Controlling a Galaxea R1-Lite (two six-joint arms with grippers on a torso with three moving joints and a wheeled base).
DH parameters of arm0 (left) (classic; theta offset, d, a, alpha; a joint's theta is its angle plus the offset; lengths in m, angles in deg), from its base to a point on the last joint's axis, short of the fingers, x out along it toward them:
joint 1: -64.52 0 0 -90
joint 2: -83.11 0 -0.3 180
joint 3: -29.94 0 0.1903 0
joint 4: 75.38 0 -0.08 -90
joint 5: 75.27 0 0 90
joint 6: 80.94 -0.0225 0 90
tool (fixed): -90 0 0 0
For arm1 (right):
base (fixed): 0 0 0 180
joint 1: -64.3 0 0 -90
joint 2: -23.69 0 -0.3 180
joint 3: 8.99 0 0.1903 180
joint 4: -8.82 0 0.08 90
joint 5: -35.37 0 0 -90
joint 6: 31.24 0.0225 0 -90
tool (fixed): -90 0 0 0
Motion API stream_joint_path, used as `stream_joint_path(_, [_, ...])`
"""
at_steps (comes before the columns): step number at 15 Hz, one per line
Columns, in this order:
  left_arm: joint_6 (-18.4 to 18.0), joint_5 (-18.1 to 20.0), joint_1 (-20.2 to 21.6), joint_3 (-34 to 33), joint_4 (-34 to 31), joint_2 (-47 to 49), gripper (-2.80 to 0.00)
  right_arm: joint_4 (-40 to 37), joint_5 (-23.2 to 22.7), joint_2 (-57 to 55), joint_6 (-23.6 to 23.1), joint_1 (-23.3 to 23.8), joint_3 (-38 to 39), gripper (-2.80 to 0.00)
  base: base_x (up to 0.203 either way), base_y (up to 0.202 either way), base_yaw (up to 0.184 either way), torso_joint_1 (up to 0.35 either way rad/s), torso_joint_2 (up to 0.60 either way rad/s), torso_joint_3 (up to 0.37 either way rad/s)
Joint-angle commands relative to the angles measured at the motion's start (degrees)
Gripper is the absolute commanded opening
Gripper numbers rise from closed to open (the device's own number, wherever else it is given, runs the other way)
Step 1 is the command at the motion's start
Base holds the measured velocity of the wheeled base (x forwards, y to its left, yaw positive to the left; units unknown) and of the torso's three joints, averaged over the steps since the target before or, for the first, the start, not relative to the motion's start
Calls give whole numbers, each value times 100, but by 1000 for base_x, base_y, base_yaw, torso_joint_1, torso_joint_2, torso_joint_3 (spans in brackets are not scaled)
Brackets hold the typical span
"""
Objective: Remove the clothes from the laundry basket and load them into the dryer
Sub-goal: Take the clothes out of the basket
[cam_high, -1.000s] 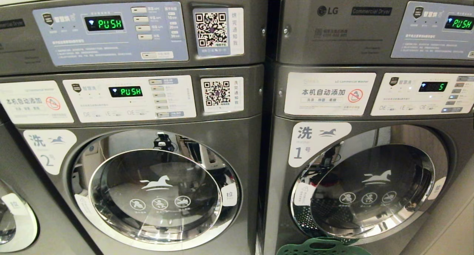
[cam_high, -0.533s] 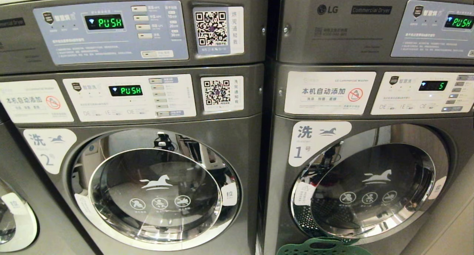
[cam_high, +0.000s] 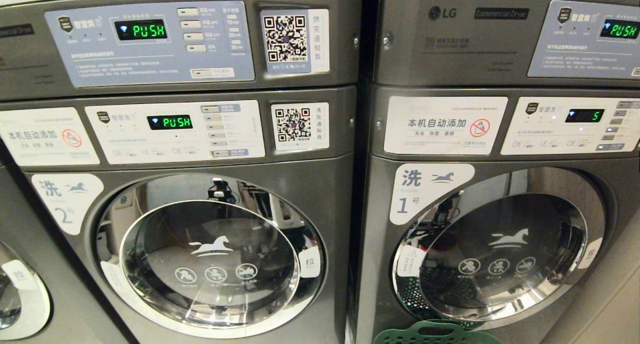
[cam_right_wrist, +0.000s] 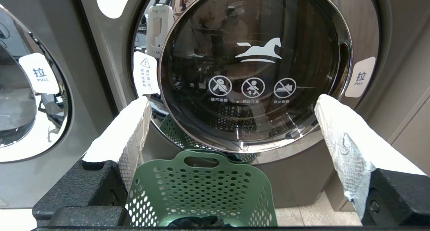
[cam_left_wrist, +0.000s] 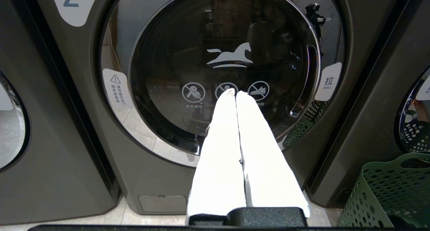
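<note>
From the head view, two stacked grey machines are filling the frame side by side; the door marked 2 (cam_high: pixel 210 256) and the door marked 1 (cam_high: pixel 500 254) are both sitting closed. Green "PUSH" displays (cam_high: pixel 141 31) are glowing on the upper dryer panels, and QR stickers (cam_high: pixel 286 39) are sitting beside them. Only the rim of the green laundry basket (cam_high: pixel 434 334) is peeking in at the bottom edge, below the door marked 1. Neither arm is showing here.

In the left wrist view, the left gripper (cam_left_wrist: pixel 234 93) is pointing at the closed door marked 2 (cam_left_wrist: pixel 221 70), its white fingers (cam_left_wrist: pixel 221 150) pressed together with nothing between them. The basket (cam_left_wrist: pixel 386 190) is standing well off to one side of the jaws, before the neighbouring machine.

In the right wrist view, the right gripper (cam_right_wrist: pixel 231 101) is holding its white padded fingers (cam_right_wrist: pixel 339 137) spread wide, gripping nothing. The basket (cam_right_wrist: pixel 201 187) is sitting between and below the jaws, in front of the closed door marked 1 (cam_right_wrist: pixel 255 66). Something dark (cam_right_wrist: pixel 193 221) is lying in its bottom; what it is cannot be told.
</note>
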Motion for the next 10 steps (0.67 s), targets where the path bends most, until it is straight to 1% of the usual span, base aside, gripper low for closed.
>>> stream_joint_path(1, [9,0,1,1,2,-2,-280,1,-2,-4,-4,0,0,0,0,0,0,0,0,0])
stream_joint_path(10, [-18,0,1,34,-69,-2,-280,1,-2,-4,5,0,0,0,0,0,0,0,0,0])
